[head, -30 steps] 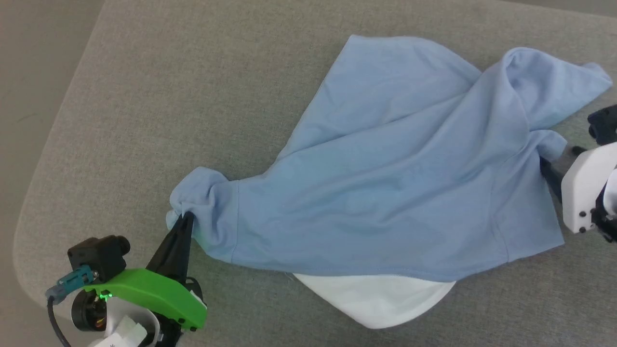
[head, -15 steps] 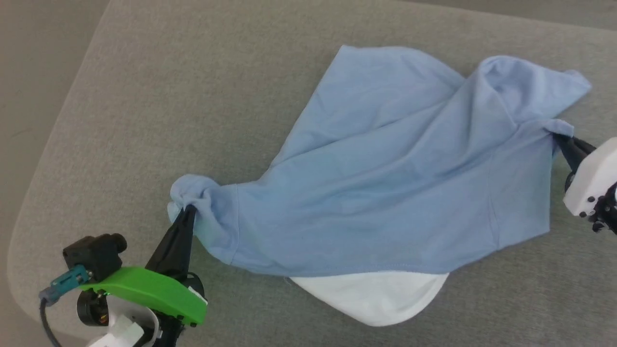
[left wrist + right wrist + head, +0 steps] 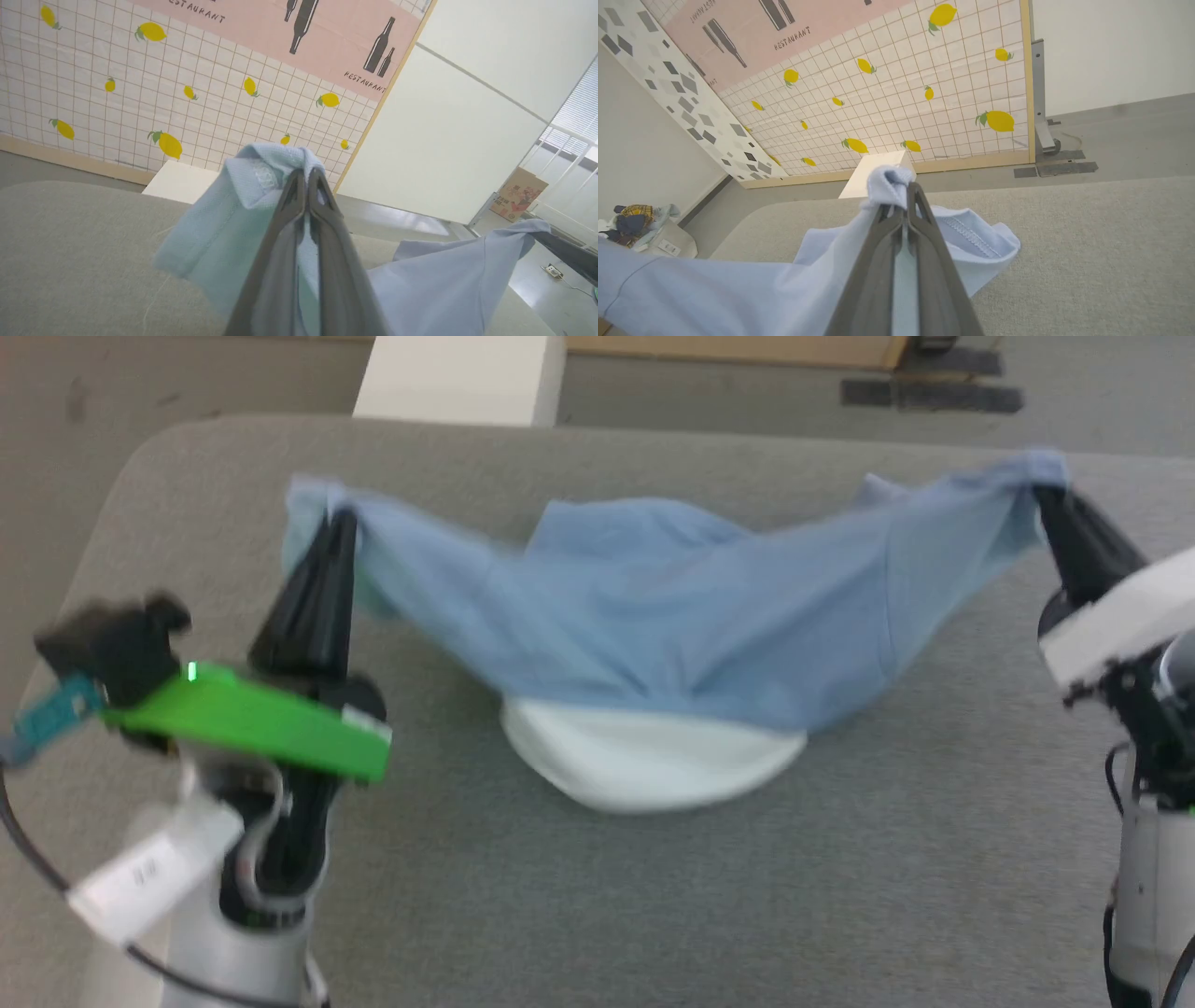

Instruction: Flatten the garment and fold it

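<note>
Looking through the head camera, I see the garment (image 3: pixel 672 625) hanging between my two tools like a hammock. It is soft, light blue cloth, and its middle sags down onto the tabletop (image 3: pixel 653 896). A white rounded piece (image 3: pixel 644 761) pokes out from under the blue and lies flat there. The tabletop is grey and fuzzy like felt, with a rounded corner.

My left tool (image 3: pixel 338 523) is pinched tight on one bunched end of the garment. In the left wrist camera the cloth there has a tiny bumpy knit and a stitched edge. My right tool (image 3: pixel 1046 499) is pinched tight on the other end. The right wrist camera shows a folded hem with a line of stitches beside the long, dark, pointy fingers (image 3: pixel 873 270). Both ends are up off the tabletop.

A bright green cover (image 3: pixel 252 719) sits on my left wrist and a white cover (image 3: pixel 1111 616) on my right.

Behind the tabletop stands a wall board (image 3: pixel 896 93) with thin grid lines and yellow lemons. Its pink part (image 3: pixel 327 42) has black bottle shapes and the word "RESTAURANT". A brown cardboard box (image 3: pixel 518 193) with red print stands far off, and I cannot read it. The head picture is a bit blurry.
</note>
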Robot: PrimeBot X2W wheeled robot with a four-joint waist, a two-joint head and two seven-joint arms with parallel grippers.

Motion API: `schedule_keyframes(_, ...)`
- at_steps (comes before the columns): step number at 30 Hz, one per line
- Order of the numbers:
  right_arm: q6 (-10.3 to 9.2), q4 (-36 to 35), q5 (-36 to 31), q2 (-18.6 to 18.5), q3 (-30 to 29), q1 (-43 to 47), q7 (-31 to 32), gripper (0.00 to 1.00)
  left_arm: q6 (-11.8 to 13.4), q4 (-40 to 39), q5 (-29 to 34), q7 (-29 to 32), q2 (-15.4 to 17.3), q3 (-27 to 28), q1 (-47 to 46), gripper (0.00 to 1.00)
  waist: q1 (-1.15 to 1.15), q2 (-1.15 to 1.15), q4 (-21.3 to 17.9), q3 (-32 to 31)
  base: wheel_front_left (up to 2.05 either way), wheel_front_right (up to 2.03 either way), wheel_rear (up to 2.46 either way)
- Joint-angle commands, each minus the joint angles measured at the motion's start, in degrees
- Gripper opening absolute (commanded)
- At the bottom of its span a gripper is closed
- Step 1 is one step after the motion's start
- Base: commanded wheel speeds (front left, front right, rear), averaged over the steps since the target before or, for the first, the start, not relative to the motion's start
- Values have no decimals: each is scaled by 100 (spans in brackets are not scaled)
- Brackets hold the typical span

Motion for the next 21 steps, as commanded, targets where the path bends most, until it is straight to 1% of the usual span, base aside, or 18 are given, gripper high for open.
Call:
schedule_keyframes(1, -8, -77, 11, 37, -19, -236, -40, 0, -13, 35, -57, 110, -22, -10, -359, 0, 0, 0, -408, -405, 0, 0, 0)
schedule_keyframes(7, -8, -87, -308, 25, 66, -1191, -69, 0, 114, 500, 241, 742, 180, -218, -1823, 0, 0, 0, -564, -603, 0, 0, 0)
schedule_keyframes(10, -8, 99, -479, -7, 73, -1813, -48, 0, 214, 847, 354, 1005, 185, -282, -2655, 0, 0, 0, -609, -700, 0, 0, 0)
schedule_keyframes(14, -8, 544, -836, -75, 76, -2668, -38, 0, 322, 1445, 402, 1315, 174, -306, -3625, 0, 0, 0, -673, -755, 0, 0, 0)
schedule_keyframes(16, -8, 829, -1067, -106, 83, -3098, -39, 0, 369, 1793, 458, 1500, 220, -335, -4037, 0, 0, 0, -718, -723, 0, 0, 0)
schedule_keyframes(18, -8, 1155, -1288, -96, 56, -3505, -11, 0, 389, 2114, 560, 1694, 315, -392, -4428, 0, 0, 0, -777, -635, 0, 0, 0)
schedule_keyframes(21, -8, 1628, -1614, -36, -39, -4084, 6, 0, 511, 2509, 616, 1916, 352, -382, -4965, 0, 0, 0, -855, -406, 0, 0, 0)
